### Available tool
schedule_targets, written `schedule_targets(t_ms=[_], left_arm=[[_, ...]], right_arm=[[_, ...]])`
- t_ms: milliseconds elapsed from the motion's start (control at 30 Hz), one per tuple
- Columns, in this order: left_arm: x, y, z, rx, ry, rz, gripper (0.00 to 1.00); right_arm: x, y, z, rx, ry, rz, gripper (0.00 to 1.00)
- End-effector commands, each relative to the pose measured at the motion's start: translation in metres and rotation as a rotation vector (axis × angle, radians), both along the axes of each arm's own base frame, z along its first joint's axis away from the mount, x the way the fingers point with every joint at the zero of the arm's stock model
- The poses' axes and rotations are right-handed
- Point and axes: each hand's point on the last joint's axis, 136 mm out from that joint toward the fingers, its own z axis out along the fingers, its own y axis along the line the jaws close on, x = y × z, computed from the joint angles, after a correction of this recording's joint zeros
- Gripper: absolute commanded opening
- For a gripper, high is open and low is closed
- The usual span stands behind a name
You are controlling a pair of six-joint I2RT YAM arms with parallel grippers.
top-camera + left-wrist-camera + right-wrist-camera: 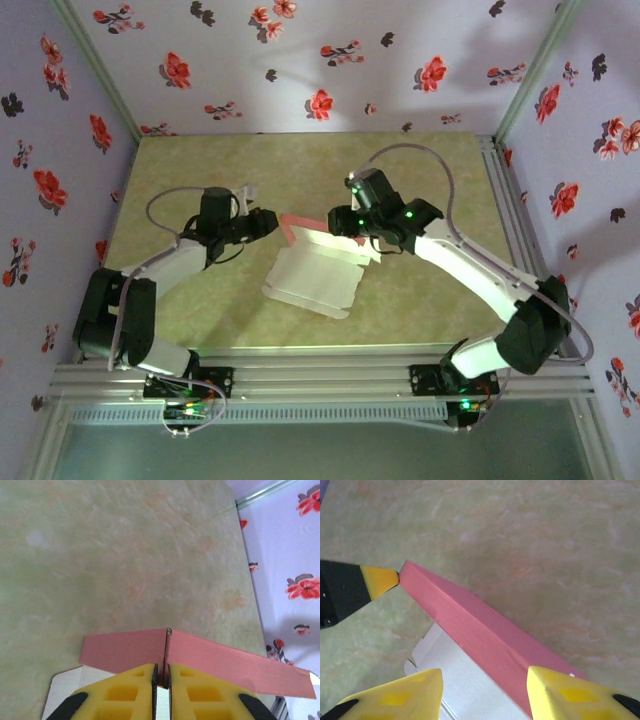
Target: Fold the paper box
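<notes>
We count two arms, two grippers and one paper box (pixel 312 278). Nearest us in the overhead view, the left arm (pixel 150 285) and the right arm (pixel 480 275) rise from the near edge of the table (pixel 200 165), one on each side of the box. Beyond their bases the box lies open and flat near the middle of the table, whitish face up, with tabs along its near edges. Its far strip is turned up and shows salmon-pink. The left gripper (pixel 268 222) is at the left end of that strip, and the right gripper (pixel 340 232) is over the box's far right part.

The left wrist view tells us more about the grip. The left gripper's (pixel 161 677) two yellow fingers are pressed almost together, pinching the box (pixel 125 650) at a crease in the pink strip, which spreads to either side of them. Past the box lies bare greenish table (pixel 125 555), then a flowered wall (pixel 285 555).

The right wrist view adds the other side. The right gripper's (pixel 484 672) fingers stand wide apart, astride the box (pixel 470 620) and holding nothing. The pink strip runs from beside the right finger to the left gripper's (pixel 380 579) yellow tip, which touches the strip's far end.

Farthest from the box in the overhead view, three flowered walls (pixel 300 60) close the table in.
</notes>
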Motion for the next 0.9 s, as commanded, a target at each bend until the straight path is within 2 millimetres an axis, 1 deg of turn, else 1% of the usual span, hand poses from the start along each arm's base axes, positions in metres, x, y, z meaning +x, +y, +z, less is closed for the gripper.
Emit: schedule_targets(t_ms=[0,133,233,333,533,700,867], left_arm=[[0.001,0.005,-0.009,0.009,0.031,0.089,0.14],[0.001,-0.003,-0.011,-0.001,0.033,0.108,0.14],[0.001,-0.008,-0.010,0.003,0.030,0.123,0.14],[-0.001,-0.011,-0.012,0.016,0.031,0.142,0.14],[-0.004,-0.014,-0.014,0.030,0.030,0.153,0.14],[-0.006,-0.014,-0.015,0.036,0.035,0.156,0.14],[-0.008,-0.014,-0.014,0.042,0.037,0.158,0.14]], right_arm=[[-0.002,-0.019,-0.001,0.032,0.033,-0.162,0.49],[-0.003,-0.023,-0.005,0.059,0.032,-0.195,0.48],[-0.006,-0.026,-0.014,0.065,0.049,-0.220,0.46],[-0.010,-0.028,-0.022,0.117,0.059,-0.247,0.44],[-0.013,-0.046,-0.030,0.127,0.048,-0.330,0.41],[-0.009,-0.061,-0.040,0.142,0.049,-0.399,0.39],[-0.005,-0.062,-0.049,0.199,0.070,-0.421,0.37]])
